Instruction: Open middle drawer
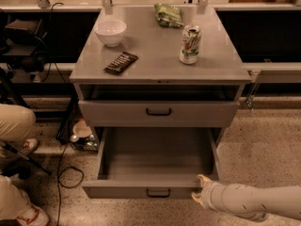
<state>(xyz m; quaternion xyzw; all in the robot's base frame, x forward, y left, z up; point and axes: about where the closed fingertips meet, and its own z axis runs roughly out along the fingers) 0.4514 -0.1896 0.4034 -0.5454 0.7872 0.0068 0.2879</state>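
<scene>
At the right corner of the middle drawer [127,189], we cannot tell whether the gripper [200,189] grasps it; we should pull straight outward.

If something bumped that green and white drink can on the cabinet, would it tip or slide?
Probably tip: the green-and-white drink can stands upright, tall and narrow, on the smooth grey cabinet top. Once down, it would likely roll. The gripper is well below it, by the front of the open middle drawer.

Robot lab: floor cables [59,166], metal cabinet [155,62], gripper [199,190] beside the middle drawer [117,190].
</scene>
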